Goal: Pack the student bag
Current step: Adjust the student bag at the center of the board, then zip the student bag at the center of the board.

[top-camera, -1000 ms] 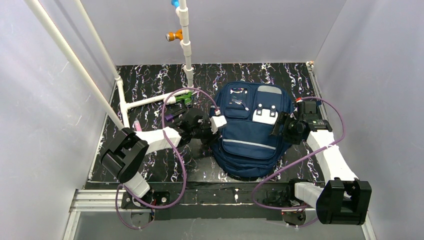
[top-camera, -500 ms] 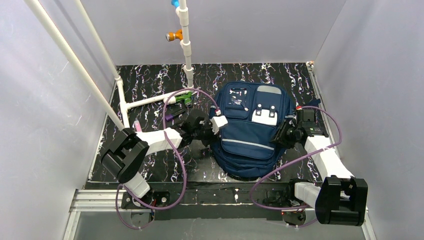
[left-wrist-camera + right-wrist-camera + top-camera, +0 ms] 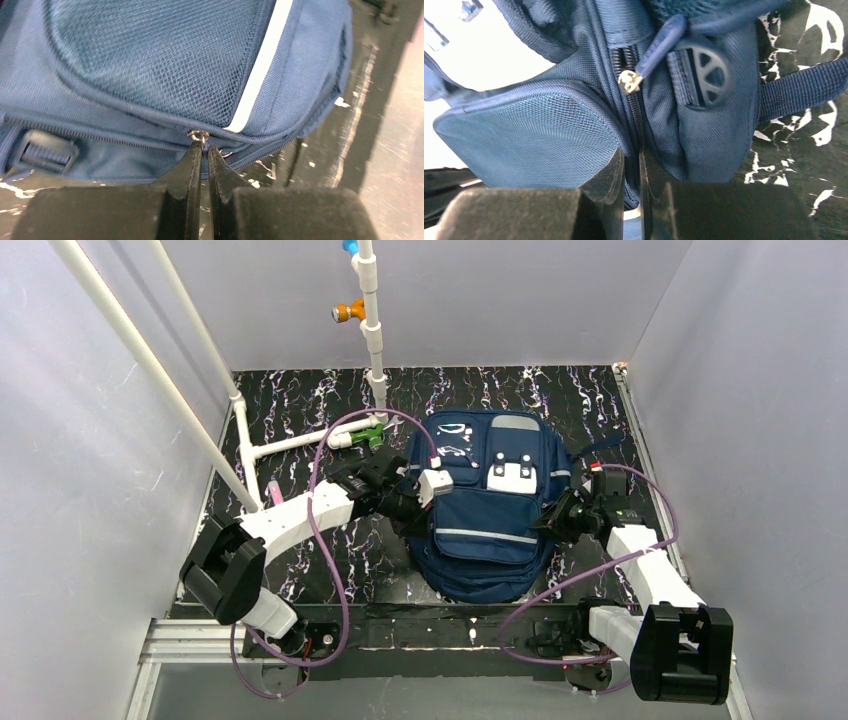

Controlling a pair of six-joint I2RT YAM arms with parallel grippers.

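Student bag [image 3: 487, 530] lies flat at centre of the bench [image 3: 300, 410], between 2 arms. Left end effector [image 3: 204, 148] is pinched tight on a metal zipper pull [image 3: 201, 136] at its side. Right end effector [image 3: 631, 154] is narrow, nipping the zipper seam [image 3: 634, 110] opposite.

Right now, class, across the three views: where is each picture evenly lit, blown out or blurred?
Top external: even light, student bag crisp. Left wrist: left pincer soft in the foreground, zipper pull at its tips sharp, table washed pale at right. Right wrist: top-left corner blown white, right pincer dark and soft, brass slider sharp.
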